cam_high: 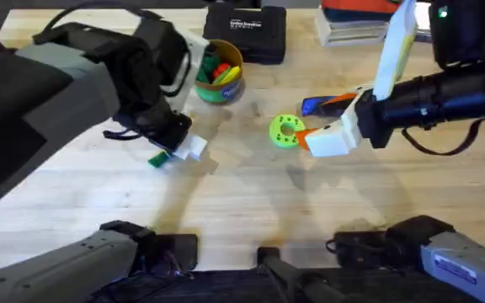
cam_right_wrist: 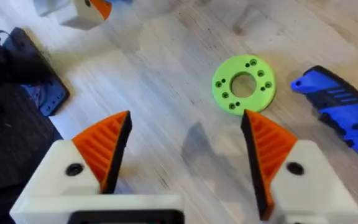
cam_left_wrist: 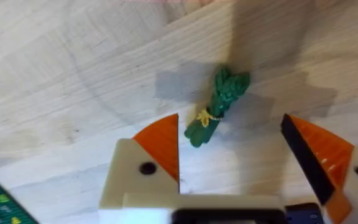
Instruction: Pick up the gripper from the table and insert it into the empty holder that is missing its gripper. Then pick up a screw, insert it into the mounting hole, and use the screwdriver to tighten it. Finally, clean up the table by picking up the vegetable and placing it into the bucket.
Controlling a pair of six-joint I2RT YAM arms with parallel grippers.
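Observation:
The vegetable (cam_left_wrist: pixel 219 106), a small dark-green leafy bundle with a yellow tie, lies on the wood just beyond my left gripper (cam_left_wrist: pixel 241 155), nearer one orange pad; the jaws stand open and nothing is between them. In the overhead view the left gripper (cam_high: pixel 188 150) hovers left of centre. The bucket (cam_high: pixel 219 74), with yellow wall and lime base, stands behind it with toy pieces inside. My right gripper (cam_right_wrist: pixel 185 155) is open and holds nothing, close to the lime-green disc (cam_right_wrist: pixel 243 85) with its large central hole and small holes around it. The blue screwdriver (cam_right_wrist: pixel 340 109) lies beside the disc. Holder and screw are out of view.
A black case (cam_high: pixel 245 32) sits at the back centre and stacked books (cam_high: pixel 352 21) at the back right. The right gripper (cam_high: pixel 310 141) is right next to the disc (cam_high: pixel 287 130), and the screwdriver (cam_high: pixel 314 105) lies just behind them. Bare wood spans the front middle.

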